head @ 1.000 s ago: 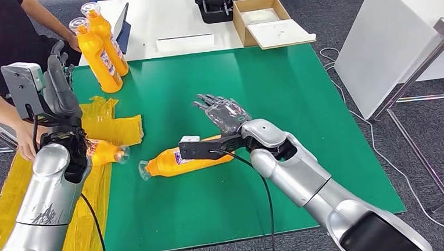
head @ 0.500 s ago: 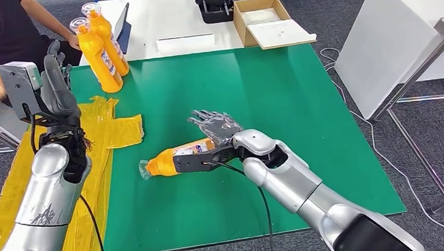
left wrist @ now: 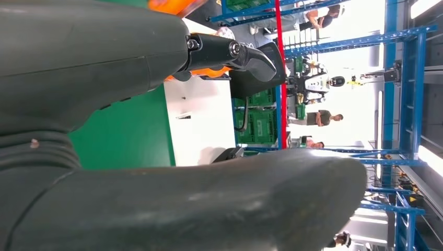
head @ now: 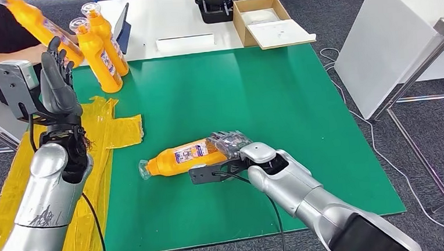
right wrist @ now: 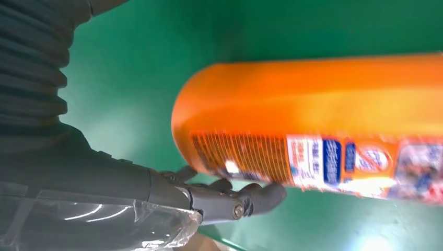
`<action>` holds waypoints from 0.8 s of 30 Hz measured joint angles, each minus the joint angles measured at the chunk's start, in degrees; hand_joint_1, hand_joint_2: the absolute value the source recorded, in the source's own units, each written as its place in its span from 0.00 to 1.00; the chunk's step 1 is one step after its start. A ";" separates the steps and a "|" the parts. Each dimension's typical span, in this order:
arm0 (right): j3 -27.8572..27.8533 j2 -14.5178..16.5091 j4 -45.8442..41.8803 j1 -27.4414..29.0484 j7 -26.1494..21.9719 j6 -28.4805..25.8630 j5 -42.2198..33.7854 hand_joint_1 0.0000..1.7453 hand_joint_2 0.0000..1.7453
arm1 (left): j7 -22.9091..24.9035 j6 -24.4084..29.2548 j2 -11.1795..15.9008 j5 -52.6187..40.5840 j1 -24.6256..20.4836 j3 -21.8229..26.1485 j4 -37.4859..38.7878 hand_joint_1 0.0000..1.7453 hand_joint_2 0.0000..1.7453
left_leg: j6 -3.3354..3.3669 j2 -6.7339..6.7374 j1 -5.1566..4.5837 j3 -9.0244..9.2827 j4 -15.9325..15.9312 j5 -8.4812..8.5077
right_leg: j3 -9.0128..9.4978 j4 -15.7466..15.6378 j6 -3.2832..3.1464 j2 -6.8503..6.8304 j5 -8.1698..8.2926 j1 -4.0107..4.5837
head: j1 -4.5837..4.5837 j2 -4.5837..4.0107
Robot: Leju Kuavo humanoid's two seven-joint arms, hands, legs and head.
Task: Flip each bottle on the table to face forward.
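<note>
bottle (head: 181, 157): glossy orange plastic (paper label) | table (head: 275, 87): matt green | arm (head: 305, 193): silver metal
</note>
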 joint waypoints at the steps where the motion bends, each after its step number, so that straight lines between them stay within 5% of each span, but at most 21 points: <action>1: 0.03 0.02 0.38 -0.04 -0.02 -0.01 0.01 0.00 1.00 | -0.01 -0.01 0.00 0.03 0.00 -0.08 -0.08 0.00 0.00 | 0.00 0.00 0.00 0.01 0.00 0.00 | -0.01 0.00 0.00 0.00 0.00 0.00 | 0.01 0.00; 17: -0.10 0.13 5.82 -1.02 -0.18 -0.19 0.91 0.00 1.00 | -0.19 -0.83 -0.01 2.32 -0.10 -1.41 -1.25 0.00 0.00 | 0.00 0.00 0.00 0.19 0.00 0.00 | 0.05 -0.03 0.00 0.00 0.00 -0.01 | -0.01 0.00; 21: -0.49 -0.19 6.21 -0.45 0.44 -0.16 1.98 0.00 0.00 | -0.31 -1.18 -0.09 3.09 -0.32 -1.98 -1.25 0.00 0.00 | 0.00 0.01 -0.01 0.19 0.00 0.00 | 0.07 -0.03 0.00 0.00 0.00 -0.01 | 0.01 0.00; 23: -0.64 -0.31 6.24 -0.20 0.97 -0.28 2.80 0.06 0.00 | -0.31 -1.24 -0.20 3.38 -0.38 -2.30 -1.25 0.00 0.00 | 0.00 0.05 -0.03 0.19 0.01 0.00 | 0.07 -0.02 0.01 0.01 0.01 -0.01 | -0.01 0.00; 24: -0.71 -0.31 6.24 -0.18 1.27 -0.33 3.28 0.31 0.00 | -0.31 -1.25 -0.28 3.52 -0.42 -2.45 -1.25 0.00 0.00 | 0.00 0.06 -0.03 0.19 0.01 0.00 | 0.06 -0.03 0.01 0.01 0.01 -0.01 | -0.01 0.00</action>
